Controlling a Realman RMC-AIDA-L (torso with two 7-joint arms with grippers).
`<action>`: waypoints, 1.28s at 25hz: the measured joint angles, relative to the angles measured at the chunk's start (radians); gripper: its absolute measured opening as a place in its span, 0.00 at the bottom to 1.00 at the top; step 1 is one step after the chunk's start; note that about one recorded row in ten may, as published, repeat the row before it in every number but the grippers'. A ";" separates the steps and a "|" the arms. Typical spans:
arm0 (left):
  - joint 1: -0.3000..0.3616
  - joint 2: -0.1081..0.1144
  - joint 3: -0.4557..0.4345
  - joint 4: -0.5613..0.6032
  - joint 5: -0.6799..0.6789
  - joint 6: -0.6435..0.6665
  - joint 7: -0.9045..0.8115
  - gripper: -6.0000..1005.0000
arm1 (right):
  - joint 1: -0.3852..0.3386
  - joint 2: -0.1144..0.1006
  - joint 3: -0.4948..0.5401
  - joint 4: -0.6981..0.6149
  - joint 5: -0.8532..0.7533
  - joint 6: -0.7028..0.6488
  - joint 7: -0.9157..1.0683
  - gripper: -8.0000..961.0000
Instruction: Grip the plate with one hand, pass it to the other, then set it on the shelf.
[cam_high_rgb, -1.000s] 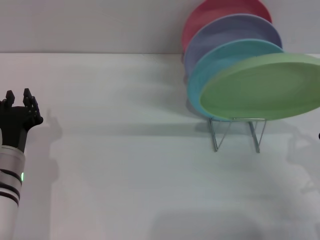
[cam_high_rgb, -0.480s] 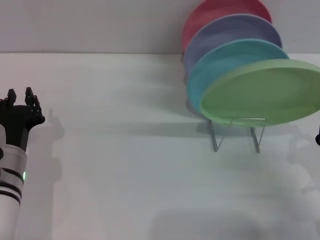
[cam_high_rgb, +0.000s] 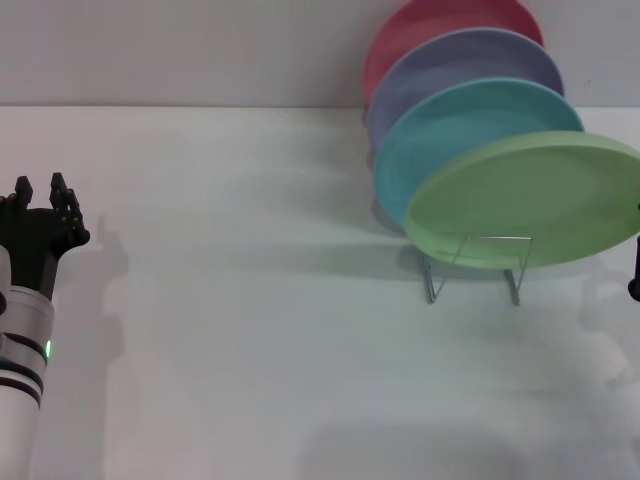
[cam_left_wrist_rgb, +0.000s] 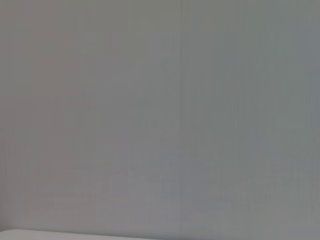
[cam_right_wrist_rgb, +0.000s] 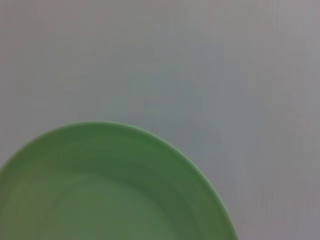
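Note:
The light green plate (cam_high_rgb: 520, 200) is tilted at the front of the row of plates, over the silver wire shelf (cam_high_rgb: 512, 268) at the right of the table. It fills the lower part of the right wrist view (cam_right_wrist_rgb: 105, 190). Of my right gripper (cam_high_rgb: 634, 280) only a black sliver shows at the right edge of the head view, just below the plate's right rim; its hold is hidden. My left gripper (cam_high_rgb: 40, 192) is open and empty at the far left, pointing up, far from the plate.
A turquoise plate (cam_high_rgb: 450, 125), a lavender plate (cam_high_rgb: 440, 70) and a red plate (cam_high_rgb: 420, 25) stand in the shelf behind the green one. The white table (cam_high_rgb: 250, 300) spreads between the left arm and the shelf. The left wrist view shows only a grey wall.
The green plate has sunk lower and a little left over the shelf, showing more of the turquoise plate. The black part of the right gripper shows slightly more. The left gripper has barely moved.

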 joint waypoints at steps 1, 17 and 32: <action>0.000 0.000 0.000 0.000 0.000 0.000 0.000 0.33 | 0.000 0.000 0.000 0.000 0.000 0.000 0.000 0.07; 0.002 0.000 0.000 0.000 0.008 0.000 -0.010 0.33 | 0.012 0.003 0.003 -0.029 0.000 0.055 0.097 0.12; 0.001 0.005 0.000 -0.007 0.033 0.023 -0.046 0.33 | -0.133 0.009 0.055 -0.019 0.148 -0.372 0.361 0.31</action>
